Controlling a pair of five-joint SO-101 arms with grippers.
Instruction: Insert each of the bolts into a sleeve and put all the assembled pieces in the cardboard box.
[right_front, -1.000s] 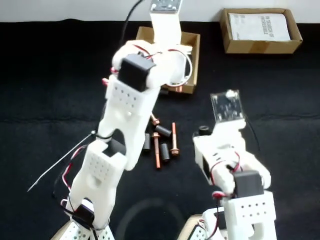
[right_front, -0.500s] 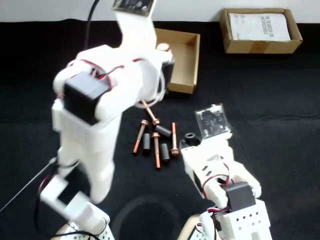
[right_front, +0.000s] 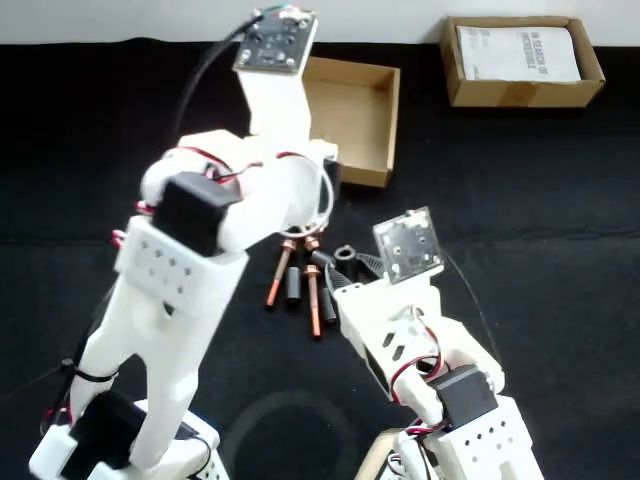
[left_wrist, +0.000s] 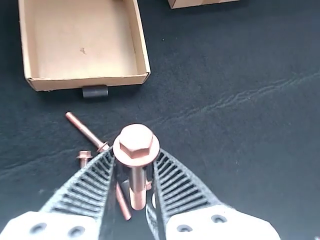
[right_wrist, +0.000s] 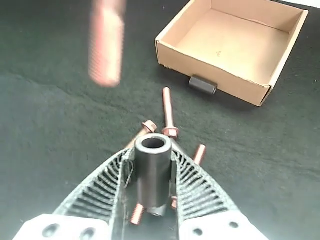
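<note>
Left claw (left_wrist: 134, 167) is clamped tight on a bolt (left_wrist: 136, 144), and right claw (right_wrist: 153, 155) is closed round a sleeve (right_wrist: 152, 170). Mating step, I'd say: next, line the bolt up with the bore. Spare bolts (right_front: 300, 285) lie mid-table, with the box (right_front: 388, 120) at 1 o'clock of them.

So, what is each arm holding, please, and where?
Left jaws: copper hex-head bolt, by its shank under the head. Right jaws: black cylindrical sleeve, by its sides.
</note>
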